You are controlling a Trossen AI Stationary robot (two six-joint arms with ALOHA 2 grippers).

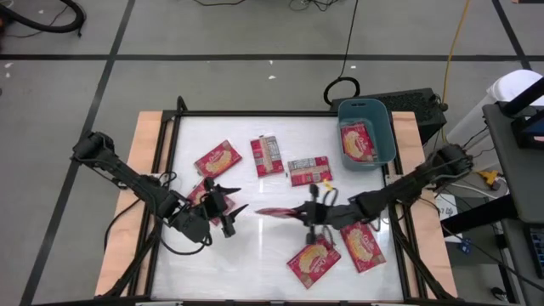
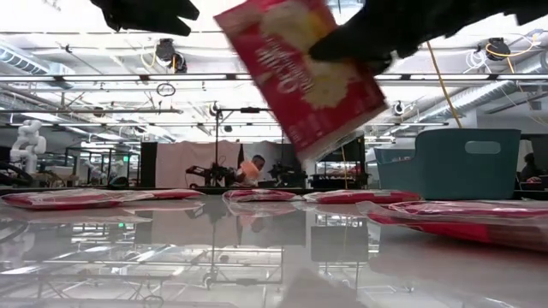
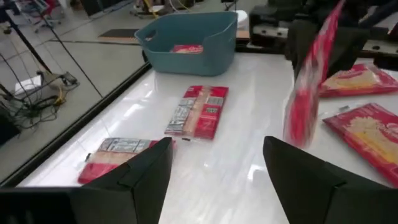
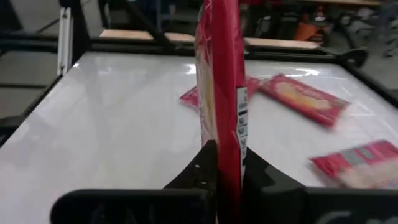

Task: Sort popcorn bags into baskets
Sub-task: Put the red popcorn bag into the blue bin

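Observation:
A red popcorn packet (image 1: 276, 212) hangs in the air at mid-table, seen edge-on from above, in my right gripper (image 1: 309, 212), which is shut on it. My left gripper (image 1: 228, 208) is open just left of it, hovering over another packet (image 1: 201, 190) that lies flat. More packets lie flat on the table: two at the far side (image 1: 218, 158) (image 1: 269, 155), one (image 1: 308, 170) near the middle, two near the right front (image 1: 313, 259) (image 1: 363, 246). The teal bin (image 1: 380, 119) stands at the far right corner with one packet (image 1: 358, 142) inside. My right gripper pinches the packet between its two fingers (image 4: 202, 167) at one end (image 4: 228, 146), coming level from the table's right. The packet stands on edge, its flat faces against the fingers. It is lifted clear of the table and tilted (image 2: 300, 73).
The table has a raised black frame (image 1: 255, 113) with wooden strips (image 1: 146, 136) on both sides. Bare white surface (image 1: 255, 255) lies in front of the grippers. Beyond the table the low view shows a room with equipment and a person far off (image 2: 251, 169).

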